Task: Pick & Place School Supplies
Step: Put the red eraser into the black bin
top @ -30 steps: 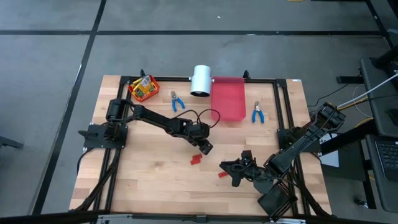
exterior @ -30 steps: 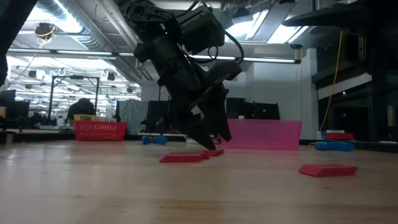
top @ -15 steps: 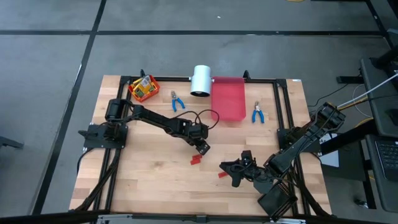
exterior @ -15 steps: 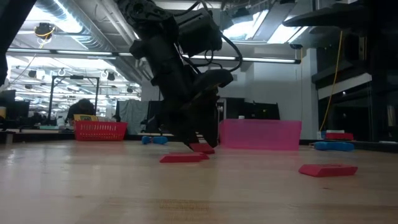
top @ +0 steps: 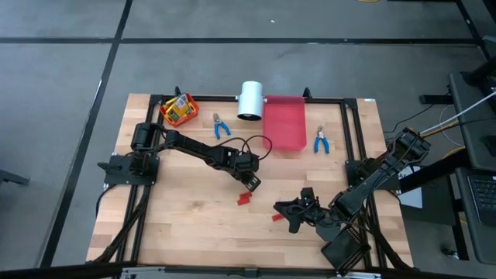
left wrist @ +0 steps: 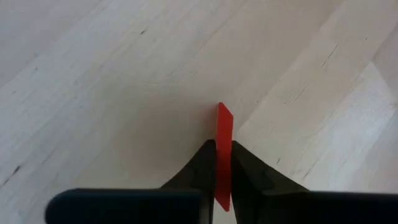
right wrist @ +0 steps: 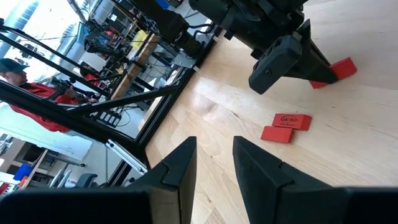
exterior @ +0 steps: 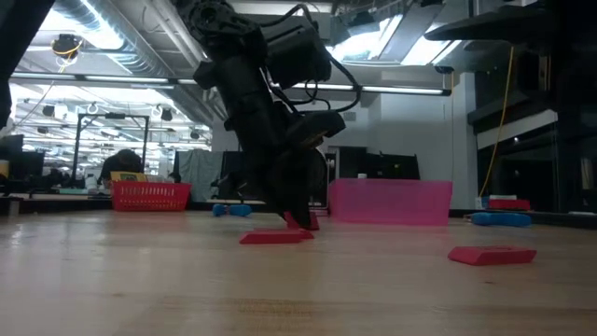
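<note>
Since a second ago the left gripper (top: 250, 183) has moved slightly down and to the left and closed; its fingers, then spread astride a thin red block (left wrist: 224, 155), are now clamped on it, holding it on edge between the tips. In the low view that block (exterior: 300, 222) sits at the fingertips just above the desk (top: 178, 217). Nothing else has shifted.

The desk carries a flat pink tray (top: 284, 122) at the middle of its far edge, with a white cylinder (top: 250, 100) lying beside it. A red basket (top: 180, 110) in the far left corner holds yellow-orange boxes (top: 178, 106).

The right gripper (top: 297, 211) hovers just right of the middle, in the near half of the desk, fingers apart and empty.

One pair of blue-handled pliers (top: 221, 126) lies between basket and tray, another pair of pliers (top: 320, 140) just right of the tray.

Two more red blocks lie flat, touching, near the desk's middle, just nearer than the left gripper. A fourth red block (top: 277, 218) lies beside the right gripper.
</note>
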`<act>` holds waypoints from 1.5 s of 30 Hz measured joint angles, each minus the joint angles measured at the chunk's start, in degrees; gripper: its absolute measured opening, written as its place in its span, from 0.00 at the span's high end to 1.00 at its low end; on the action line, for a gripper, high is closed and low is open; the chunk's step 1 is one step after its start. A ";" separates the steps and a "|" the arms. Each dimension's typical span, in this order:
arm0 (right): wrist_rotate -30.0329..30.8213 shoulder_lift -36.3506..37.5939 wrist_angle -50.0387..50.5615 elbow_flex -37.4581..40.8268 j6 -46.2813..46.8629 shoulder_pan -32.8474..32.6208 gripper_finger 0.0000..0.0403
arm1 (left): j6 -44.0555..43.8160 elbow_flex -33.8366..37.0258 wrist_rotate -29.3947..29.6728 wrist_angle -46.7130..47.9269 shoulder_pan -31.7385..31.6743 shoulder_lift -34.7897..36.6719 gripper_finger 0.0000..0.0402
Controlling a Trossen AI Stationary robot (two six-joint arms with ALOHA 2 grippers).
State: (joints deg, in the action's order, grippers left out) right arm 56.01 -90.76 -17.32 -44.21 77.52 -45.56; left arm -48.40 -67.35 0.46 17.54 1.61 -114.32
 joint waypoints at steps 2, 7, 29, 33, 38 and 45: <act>0.09 0.00 0.00 0.00 0.00 0.00 0.73 | 0.04 -0.02 0.29 0.04 0.00 0.00 0.96; 0.09 0.00 0.00 0.00 0.00 -0.04 0.73 | 0.52 0.02 0.30 -0.36 -0.03 1.21 0.96; 14.02 0.42 -8.98 -0.02 -10.29 -8.33 0.73 | 17.26 0.13 11.26 5.64 0.90 35.54 0.96; 11.41 2.70 -11.73 -0.02 -14.22 -9.55 0.73 | 17.18 2.26 7.22 5.48 1.30 35.98 0.96; 0.75 8.13 -13.78 -0.02 -19.60 -9.89 0.73 | 16.52 5.96 -4.28 -5.45 3.04 35.46 0.96; -3.10 16.80 -14.90 -0.04 -31.03 -7.46 0.73 | 14.18 7.38 -13.09 -23.78 4.82 35.61 0.96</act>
State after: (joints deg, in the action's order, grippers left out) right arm 52.90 -73.96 -32.22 -44.25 46.49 -53.02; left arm -34.22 -59.97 -12.63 -6.24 6.43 -78.71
